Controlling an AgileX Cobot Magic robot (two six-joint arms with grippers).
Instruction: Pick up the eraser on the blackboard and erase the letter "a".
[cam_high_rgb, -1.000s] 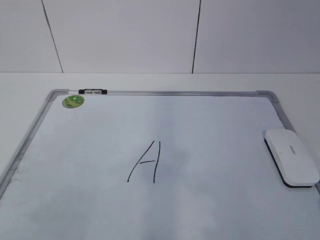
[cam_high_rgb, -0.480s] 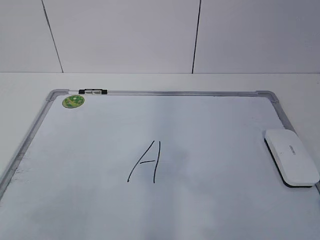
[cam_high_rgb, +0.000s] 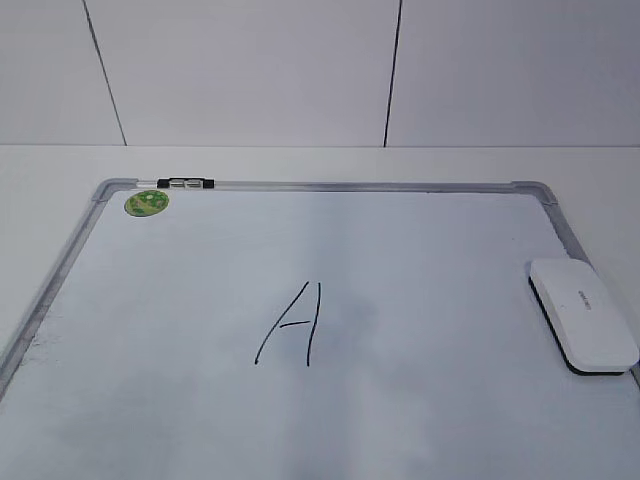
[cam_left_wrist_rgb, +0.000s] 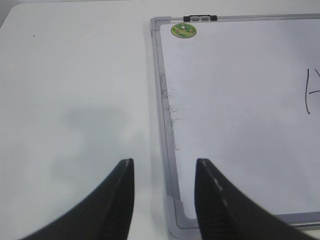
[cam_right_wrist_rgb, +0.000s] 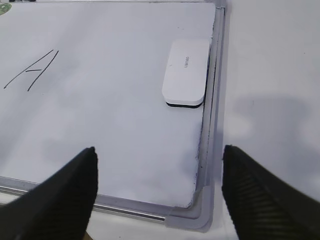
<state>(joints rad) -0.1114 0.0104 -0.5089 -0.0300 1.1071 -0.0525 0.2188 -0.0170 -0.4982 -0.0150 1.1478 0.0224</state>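
White eraser (cam_high_rgb: 583, 313) lengthwise along blackboard (cam_high_rgb: 330, 186) right frame, both pincers spread, empty.

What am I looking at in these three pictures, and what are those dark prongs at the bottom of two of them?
A two-armed robot is seen by three cameras. One looks down at a slant on a whiteboard lying flat, bearing a handwritten letter, a green sticker and a white eraser at its right edge. The other two sit on the wrists. The prongs are the left gripper, over the board's near left corner, and the right gripper, wide open near the eraser. Neither holds anything.
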